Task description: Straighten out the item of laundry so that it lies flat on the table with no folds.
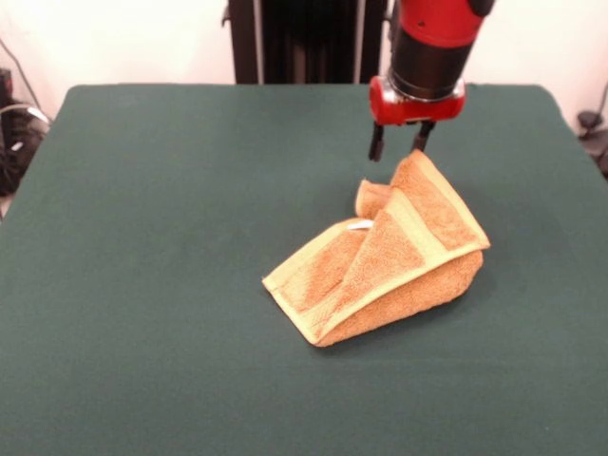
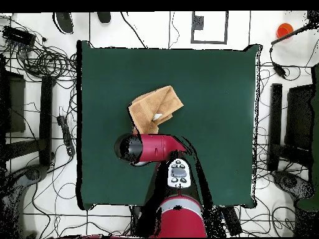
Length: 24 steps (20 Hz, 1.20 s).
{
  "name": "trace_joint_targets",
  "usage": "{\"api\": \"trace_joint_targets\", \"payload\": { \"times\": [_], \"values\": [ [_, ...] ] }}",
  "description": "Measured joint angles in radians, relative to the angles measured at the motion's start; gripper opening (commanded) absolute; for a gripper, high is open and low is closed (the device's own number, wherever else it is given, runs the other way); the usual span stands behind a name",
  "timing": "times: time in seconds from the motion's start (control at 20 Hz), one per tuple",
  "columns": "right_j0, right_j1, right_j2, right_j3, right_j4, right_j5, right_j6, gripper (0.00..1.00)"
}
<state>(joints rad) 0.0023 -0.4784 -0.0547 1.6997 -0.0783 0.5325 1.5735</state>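
Basically the towel (image 1: 385, 261) is still folded over itself in layers w/ one corner sticking up, lying on the green table (image 1: 152, 237), just below and to the camera side of the gripper (image 1: 399, 144). Fingers are spread w/ nothing between them, tips hovering right by that raised corner. Towel's long axis runs diagonally away from the fingers, so prob. grab the corner and pull it outward.
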Motion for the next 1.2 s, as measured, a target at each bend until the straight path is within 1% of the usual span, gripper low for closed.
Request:
{"api": "trace_joint_targets", "payload": {
  "times": [0.4, 0.8, 1.2],
  "values": [
    [-0.025, -0.005, 0.021, 0.006, 0.000, -0.026, 0.000, 1.00],
    [-0.031, -0.035, 0.022, 0.014, 0.000, -0.124, 0.000, 1.00],
    [-0.031, -0.077, 0.022, 0.016, 0.000, -0.179, 0.000, 1.00]
  ]
}}
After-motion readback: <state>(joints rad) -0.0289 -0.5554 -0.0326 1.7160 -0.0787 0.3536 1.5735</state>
